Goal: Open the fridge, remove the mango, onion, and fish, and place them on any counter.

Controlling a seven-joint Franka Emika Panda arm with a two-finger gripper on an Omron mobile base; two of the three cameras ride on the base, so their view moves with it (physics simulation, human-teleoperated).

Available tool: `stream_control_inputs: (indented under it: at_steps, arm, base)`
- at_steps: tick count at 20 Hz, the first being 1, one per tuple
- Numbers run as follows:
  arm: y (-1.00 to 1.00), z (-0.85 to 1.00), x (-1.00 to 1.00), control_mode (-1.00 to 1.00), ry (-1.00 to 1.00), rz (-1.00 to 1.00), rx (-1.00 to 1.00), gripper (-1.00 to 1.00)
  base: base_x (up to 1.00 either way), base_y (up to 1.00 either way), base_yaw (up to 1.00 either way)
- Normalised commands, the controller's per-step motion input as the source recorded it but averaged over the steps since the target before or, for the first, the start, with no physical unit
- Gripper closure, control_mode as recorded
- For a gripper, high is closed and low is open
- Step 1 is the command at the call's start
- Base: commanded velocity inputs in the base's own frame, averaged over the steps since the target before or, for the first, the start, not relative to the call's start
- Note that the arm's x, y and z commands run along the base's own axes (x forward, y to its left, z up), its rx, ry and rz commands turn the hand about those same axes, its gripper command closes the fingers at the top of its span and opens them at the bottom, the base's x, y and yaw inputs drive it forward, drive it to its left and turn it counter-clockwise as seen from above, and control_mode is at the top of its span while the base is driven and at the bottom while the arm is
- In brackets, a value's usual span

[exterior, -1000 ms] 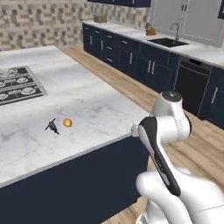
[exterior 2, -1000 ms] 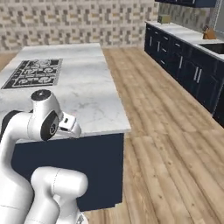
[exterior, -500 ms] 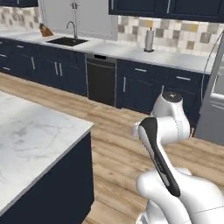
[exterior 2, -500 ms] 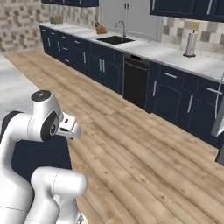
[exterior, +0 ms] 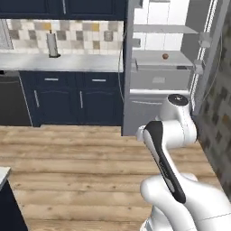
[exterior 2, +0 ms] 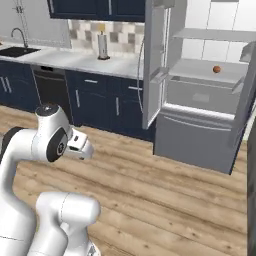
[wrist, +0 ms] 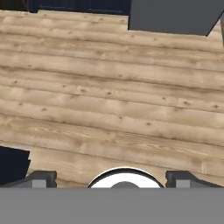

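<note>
Base swung to open fridge [exterior: 158, 81]; one onion [exterior: 165, 56].

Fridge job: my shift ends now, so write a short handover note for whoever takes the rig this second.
Gripper: open and empty, pointing down at the wood floor.
Fridge: both doors open, ahead of the base.
Inside: one small round brown item sits on a shelf. It is probably the onion, but too small to be sure.
Done: fridge opened.
Left: reach in, take that item and set it on a counter, for example the wall counter left of the fridge. Then confirm the mango and fish are out and on a counter.
</note>
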Motion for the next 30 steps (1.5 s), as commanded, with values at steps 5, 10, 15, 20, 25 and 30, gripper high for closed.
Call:
stream_control_inputs:
  at_steps: [5,10,15,20,25,30]
  arm:
    - [0.0,0.0,0.0,1.0,0.0,0.0,0.0,-1.0]
    - [0.0,0.0,0.0,1.0,0.0,0.0,0.0,-1.0]
    - [0.0,0.0,0.0,1.0,0.0,0.0,0.0,-1.0]
    - [0.0,0.0,0.0,1.0,0.0,0.0,0.0,-1.0]
    - [0.0,0.0,0.0,1.0,0.0,0.0,0.0,-1.0]
    - [0.0,0.0,0.0,1.0,0.0,0.0,0.0,-1.0]
  base:
    - [0.89,-0.23,-0.61]
    - [1.0,0.0,-0.43]
    - [1.0,-0.01,-0.12]
    - [1.0,-0.19,0.12]
    - [1.0,-0.55,0.24]
    - [1.0,-0.46,0.23]
